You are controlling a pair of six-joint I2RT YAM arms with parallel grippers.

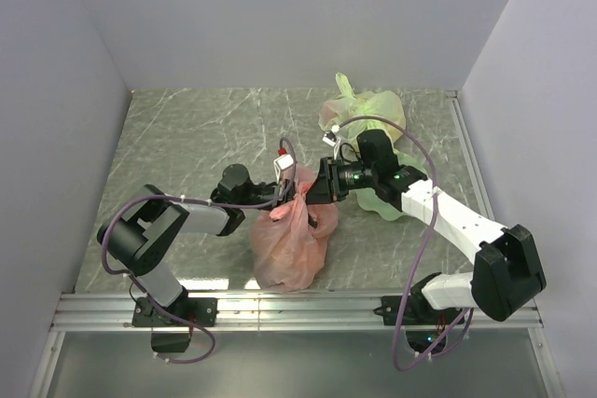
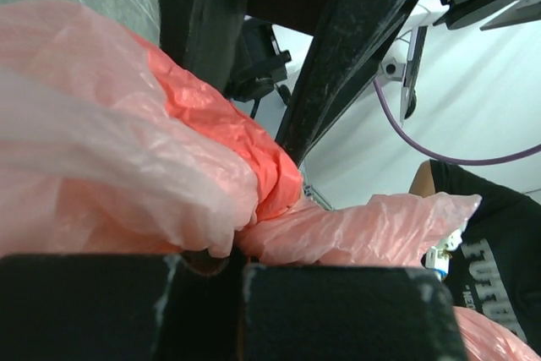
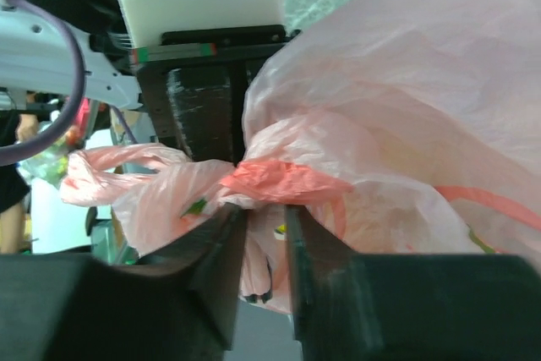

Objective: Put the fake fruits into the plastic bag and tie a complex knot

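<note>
The pink plastic bag sits bulging at the table's front middle, its neck gathered and pulled up between both grippers. My left gripper is shut on the twisted neck; in the left wrist view its jaws pinch pink plastic just below a darker wrapped band. My right gripper meets it from the right. In the right wrist view its jaws are nearly closed on a fold of the bag under the knot band. The fruits are hidden inside the bag; only faint shapes show through.
A pale green-yellow knotted bag lies at the back right. A pale green plastic bag shows partly under my right arm. Grey walls close in the table on three sides, and a metal rail runs along the near edge.
</note>
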